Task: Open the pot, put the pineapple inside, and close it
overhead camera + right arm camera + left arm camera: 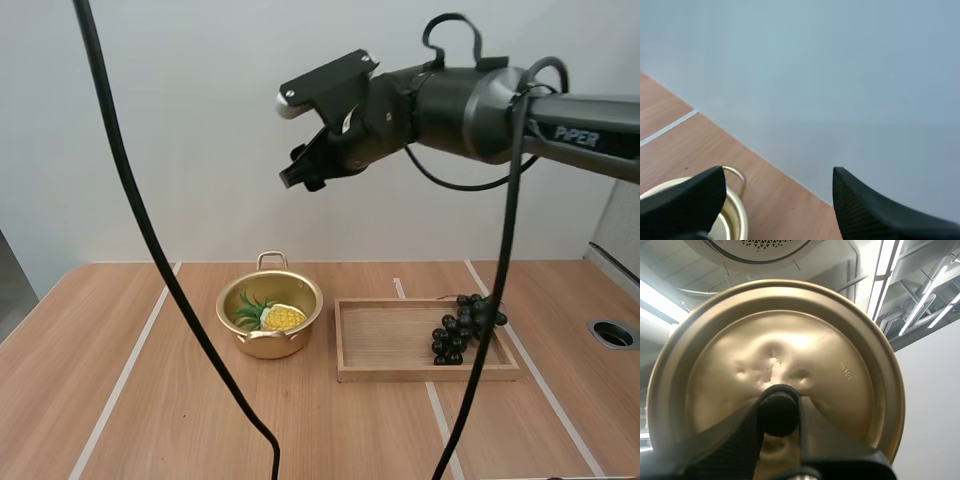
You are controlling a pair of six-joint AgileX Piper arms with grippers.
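There, yellow pineapple (pixel 281 318) inside golden pot (pixel 268 343).

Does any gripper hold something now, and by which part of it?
The left gripper holds the lid by its black knob. The right gripper is open and holds nothing.

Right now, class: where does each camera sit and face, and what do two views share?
High view: behind and above the arms, looking down on table, pot, tray; right claw raised.
Left wrist: on left arm, facing the lid in the left claw.
Right wrist: on right arm, looking between open fingers at the wall and table edge, the pot at lower left.
Shared: high and right wrist, the pot.
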